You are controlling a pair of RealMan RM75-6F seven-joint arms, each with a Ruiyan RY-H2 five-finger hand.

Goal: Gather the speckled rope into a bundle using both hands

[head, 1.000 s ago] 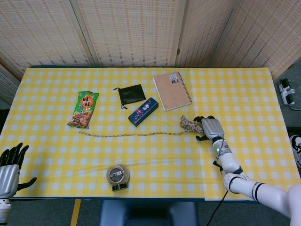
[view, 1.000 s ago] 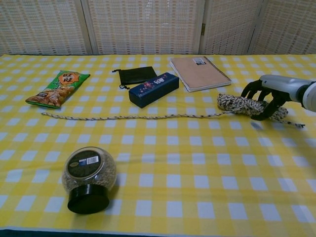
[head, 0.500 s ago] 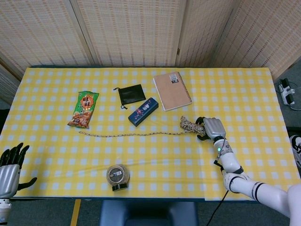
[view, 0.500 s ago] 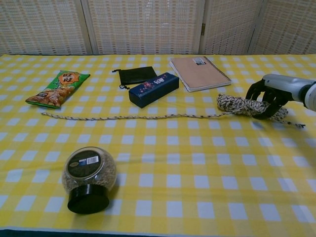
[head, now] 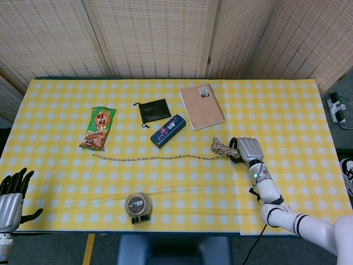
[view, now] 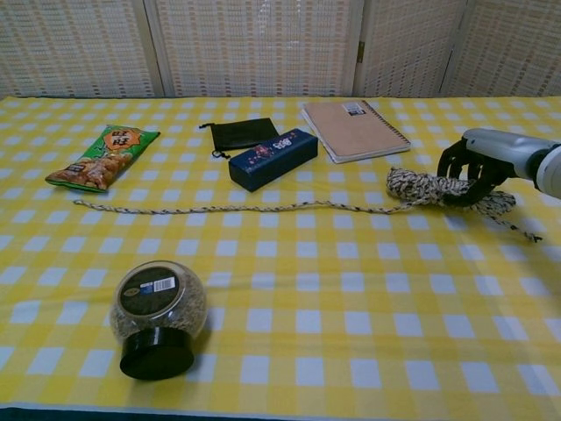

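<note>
The speckled rope (view: 237, 209) stretches across the yellow checked table, from beside the snack bag to a bunched coil (view: 419, 187) on the right; in the head view its line (head: 154, 158) ends in the coil (head: 222, 147). My right hand (view: 478, 166) (head: 247, 150) grips that coil, its fingers curled down over the strands. A loose end (view: 519, 228) trails past the hand. Off the table's near left corner my left hand (head: 11, 196) hangs with its fingers spread, holding nothing.
A snack bag (head: 98, 128), black pouch (head: 154, 111), blue case (head: 167, 131) and notebook (head: 202, 106) lie behind the rope. A round jar (head: 138, 207) stands in front of it near the table's front edge (head: 165, 231).
My right hand has closed its fingers tighter on the coil and drawn it slightly. The rope's trailing end has shifted. The left hand has not moved.
</note>
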